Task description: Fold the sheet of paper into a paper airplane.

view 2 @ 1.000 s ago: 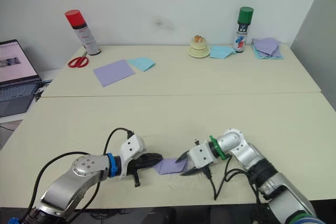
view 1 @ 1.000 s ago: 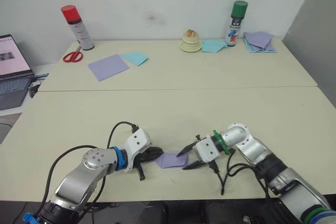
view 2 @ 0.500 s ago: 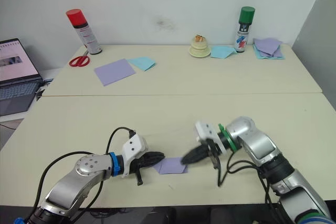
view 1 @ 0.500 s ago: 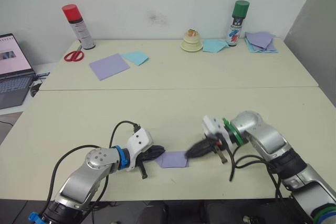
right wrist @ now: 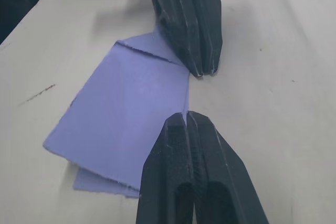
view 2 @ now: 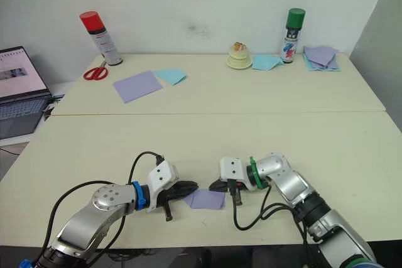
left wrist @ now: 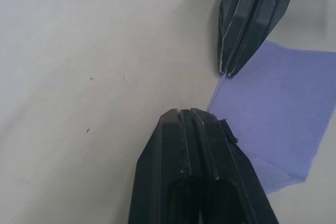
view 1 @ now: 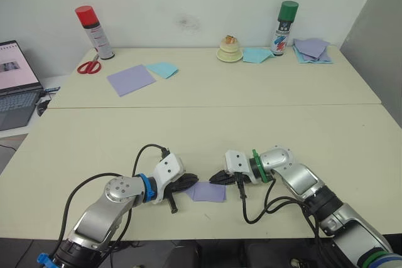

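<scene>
The sheet of paper (view 1: 209, 191) lies near the table's (view 1: 264, 123) front edge, folded into a small flat layered packet with no nose or ridge yet, so most folds remain, while the left hand (view 1: 190, 182) and right hand (view 1: 218, 177), both closed, press its opposite ends.

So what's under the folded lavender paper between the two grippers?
The sheet of paper lies folded flat on the table; a lower layer peeks out along one edge. Anything beneath that is covered.
</scene>
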You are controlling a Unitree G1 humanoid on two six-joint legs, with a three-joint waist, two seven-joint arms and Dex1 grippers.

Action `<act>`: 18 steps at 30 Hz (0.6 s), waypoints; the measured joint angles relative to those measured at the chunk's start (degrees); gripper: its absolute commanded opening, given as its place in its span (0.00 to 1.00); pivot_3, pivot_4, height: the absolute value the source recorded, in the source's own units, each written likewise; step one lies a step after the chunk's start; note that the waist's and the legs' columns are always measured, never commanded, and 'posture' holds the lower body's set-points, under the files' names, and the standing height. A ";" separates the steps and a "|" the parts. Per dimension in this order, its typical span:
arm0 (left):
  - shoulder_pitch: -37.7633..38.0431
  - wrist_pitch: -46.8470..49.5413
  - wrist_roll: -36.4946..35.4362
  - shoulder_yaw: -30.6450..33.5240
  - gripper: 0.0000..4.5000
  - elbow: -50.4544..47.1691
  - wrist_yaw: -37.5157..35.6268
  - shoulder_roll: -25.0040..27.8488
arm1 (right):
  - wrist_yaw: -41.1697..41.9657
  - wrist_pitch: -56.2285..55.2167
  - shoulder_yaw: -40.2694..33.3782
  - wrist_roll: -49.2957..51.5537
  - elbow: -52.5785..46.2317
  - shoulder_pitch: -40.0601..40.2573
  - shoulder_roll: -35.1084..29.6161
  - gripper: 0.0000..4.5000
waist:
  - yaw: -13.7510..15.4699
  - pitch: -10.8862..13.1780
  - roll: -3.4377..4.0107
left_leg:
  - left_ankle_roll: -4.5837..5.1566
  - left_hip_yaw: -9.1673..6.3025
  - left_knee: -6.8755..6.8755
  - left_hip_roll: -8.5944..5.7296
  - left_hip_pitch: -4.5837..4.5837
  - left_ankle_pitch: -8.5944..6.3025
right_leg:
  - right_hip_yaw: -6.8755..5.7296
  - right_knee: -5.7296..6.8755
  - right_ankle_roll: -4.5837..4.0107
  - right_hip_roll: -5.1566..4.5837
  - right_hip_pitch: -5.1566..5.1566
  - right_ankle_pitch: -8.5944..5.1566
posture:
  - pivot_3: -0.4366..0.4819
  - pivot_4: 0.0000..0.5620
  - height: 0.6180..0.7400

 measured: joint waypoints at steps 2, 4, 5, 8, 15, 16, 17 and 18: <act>0.06 -0.03 0.00 0.00 0.07 -0.03 -0.04 0.00 | 1.15 -0.93 -0.95 0.08 -0.45 0.37 -2.21 0.02 | 0.01 -0.01 -0.02 | 0.01 0.01 -0.01 0.00 0.00 0.00 | 0.01 -0.04 0.00 0.00 0.01 0.00 | 0.48 0.27 1.00; 0.09 -0.03 0.00 0.00 0.07 -0.03 -0.01 -0.01 | 1.90 -1.12 -2.23 0.65 -0.69 1.12 -3.75 0.02 | 0.02 -0.02 -0.03 | 0.00 -0.01 -0.01 0.01 0.00 0.00 | 0.00 -0.03 0.00 -0.01 0.02 0.00 | 0.48 0.27 1.00; 0.11 -0.03 0.00 0.00 0.07 -0.03 0.00 -0.01 | 2.52 -1.02 -2.86 1.12 -1.01 1.51 -4.67 0.02 | 0.03 -0.02 -0.03 | 0.00 -0.01 -0.01 0.02 0.00 0.00 | 0.00 -0.04 0.00 -0.01 0.02 0.00 | 0.48 0.27 1.00; 0.14 -0.05 0.00 0.01 0.07 -0.03 -0.08 -0.03 | 3.86 1.65 -5.29 3.93 -1.33 3.04 -5.35 0.02 | 0.01 0.00 -0.05 | 0.01 -0.01 -0.01 0.03 -0.01 -0.01 | 0.04 -0.03 -0.01 -0.01 0.02 0.00 | 0.48 0.27 1.00; 0.05 -0.20 0.00 0.22 0.07 0.14 -0.21 -0.02 | 3.30 7.68 -8.19 10.98 -6.88 3.66 1.33 0.02 | -0.02 0.04 -0.04 | 0.00 -0.10 -0.01 0.05 -0.05 0.00 | 0.05 -0.01 -0.01 -0.01 -0.02 0.00 | 0.48 0.27 1.00; 0.01 -0.25 0.00 0.22 0.07 0.17 -0.21 -0.02 | 2.37 7.61 -7.44 9.92 -6.86 3.47 2.26 0.02 | -0.03 0.04 -0.05 | 0.00 -0.09 -0.01 0.04 -0.05 -0.01 | 0.04 -0.02 -0.01 -0.01 -0.02 -0.01 | 0.48 0.27 1.00; -0.11 -0.25 0.00 0.21 0.07 0.19 -0.21 -0.02 | 1.51 7.50 -6.46 8.63 -6.52 3.41 2.93 0.02 | -0.02 0.04 -0.04 | 0.00 -0.09 -0.02 0.03 -0.05 -0.01 | 0.03 -0.02 -0.01 -0.01 -0.03 -0.01 | 0.48 0.27 1.00; -0.19 -0.25 0.00 0.21 0.07 0.20 -0.22 -0.02 | 0.87 7.34 -5.40 7.06 -5.91 3.39 3.41 0.02 | -0.01 0.04 -0.04 | 0.00 -0.08 -0.03 0.03 -0.05 -0.01 | 0.01 -0.02 -0.01 0.00 -0.04 -0.01 | 0.48 0.27 1.00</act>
